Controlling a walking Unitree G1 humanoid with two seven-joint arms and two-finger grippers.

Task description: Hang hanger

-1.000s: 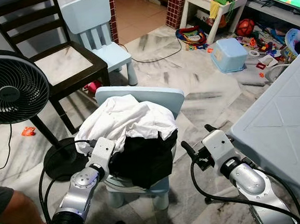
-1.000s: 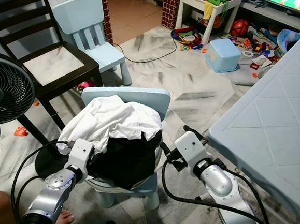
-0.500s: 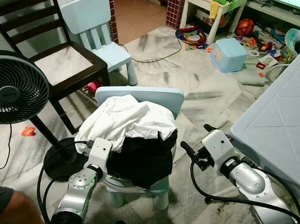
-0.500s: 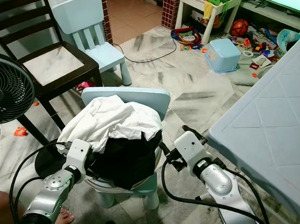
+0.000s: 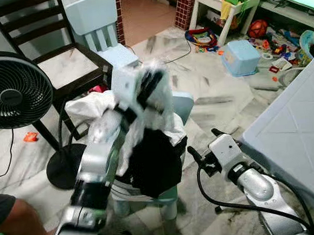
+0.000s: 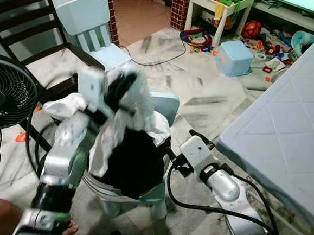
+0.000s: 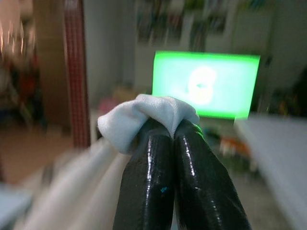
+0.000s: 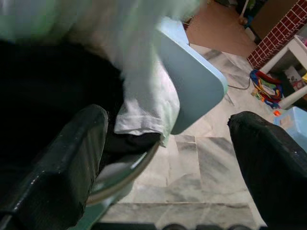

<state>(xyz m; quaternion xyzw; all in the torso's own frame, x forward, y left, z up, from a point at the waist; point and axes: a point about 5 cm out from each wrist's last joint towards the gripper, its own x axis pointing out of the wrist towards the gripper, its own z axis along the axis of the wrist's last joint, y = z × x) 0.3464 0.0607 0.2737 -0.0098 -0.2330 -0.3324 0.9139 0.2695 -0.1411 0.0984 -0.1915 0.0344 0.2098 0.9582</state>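
Left end effector (image 7: 172, 132) risen, pinching white garment (image 7: 144, 112), arm raised

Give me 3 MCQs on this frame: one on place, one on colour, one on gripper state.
1. The black garment lies:
A. in the tub on the small blue chair
B. on the floor
C. on the fan

2. The cloth in the left gripper is:
A. red
B. white
C. black

3. The right gripper is:
A. shut on cloth
B. open
C. shut on nothing

Answers: 1 A, it lies in the tub on the chair's seat. 2 B, the white cloth is pinched between shut fingertips. 3 B, its fingers stand wide apart beside the chair.
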